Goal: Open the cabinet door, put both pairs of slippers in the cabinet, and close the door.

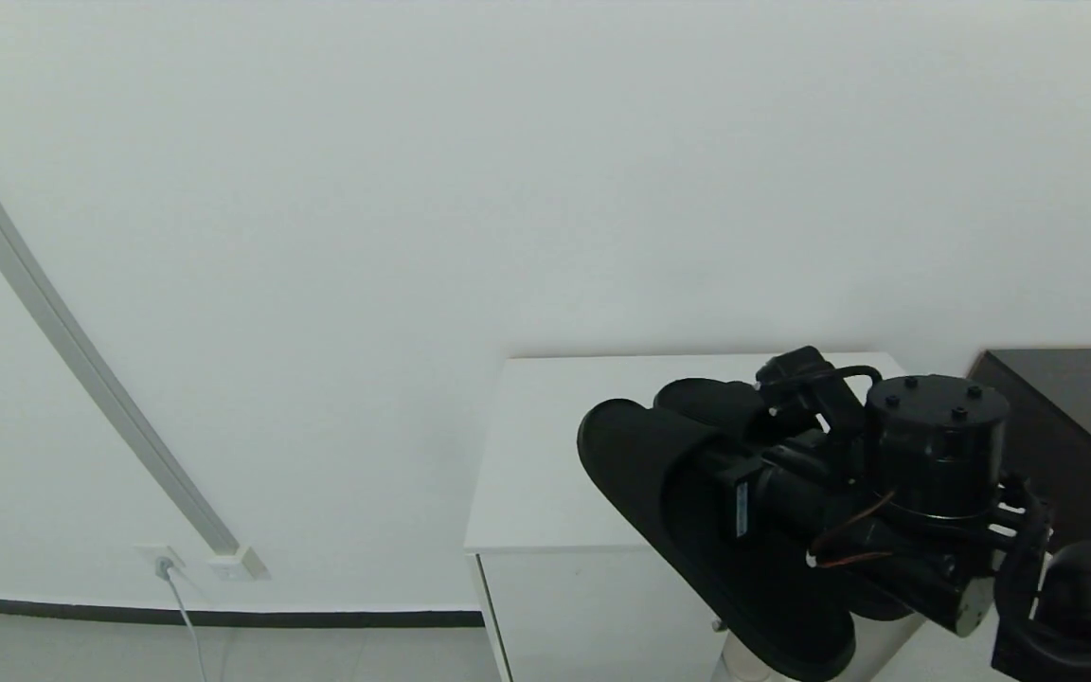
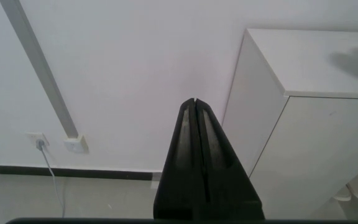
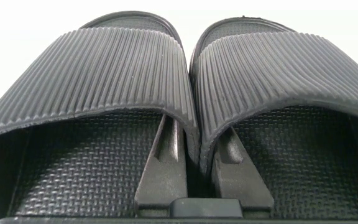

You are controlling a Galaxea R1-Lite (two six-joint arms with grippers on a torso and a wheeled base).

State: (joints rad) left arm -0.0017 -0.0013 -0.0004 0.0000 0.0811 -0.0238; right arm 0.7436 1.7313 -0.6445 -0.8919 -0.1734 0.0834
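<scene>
Right pincer (image 1: 730,474) holds the pair of black slippers (image 1: 650,474), jaws clamped on them. Head view: slippers up in the air, tilted, toes pointing far-left, soles facing left and down. They overlap the right part of the white cabinet (image 1: 545,474); can't tell if they touch its top. One slipper near and big in the picture, the second just behind it on the far side. Cabinet front panel looks flush. Dark counter (image 1: 1076,407) stands just right of the cabinet, against the white wall. Far left: grey cable conduit (image 1: 81,350) runs slanted down the wall to a small box, wall socket (image 1: 159,559) beside it with a plug and white cable hanging to the floor.

Left wrist view: left pincer (image 2: 194,109) fully narrow, fingers pressed flat together, holding nothing. It hangs in the air to the left of the cabinet (image 2: 303,124), well apart from it. Cabinet door side reads as shut here. Conduit (image 2: 36,62) and socket (image 2: 37,140) on the wall behind.

Right wrist view: right pincer (image 3: 197,158) has one finger inside each slipper, under the ribbed straps. Fingers (image 3: 166,162) squeeze the two inner side walls together, so both slippers (image 3: 104,74) sit side by side, touching, toes away from the wrist.
</scene>
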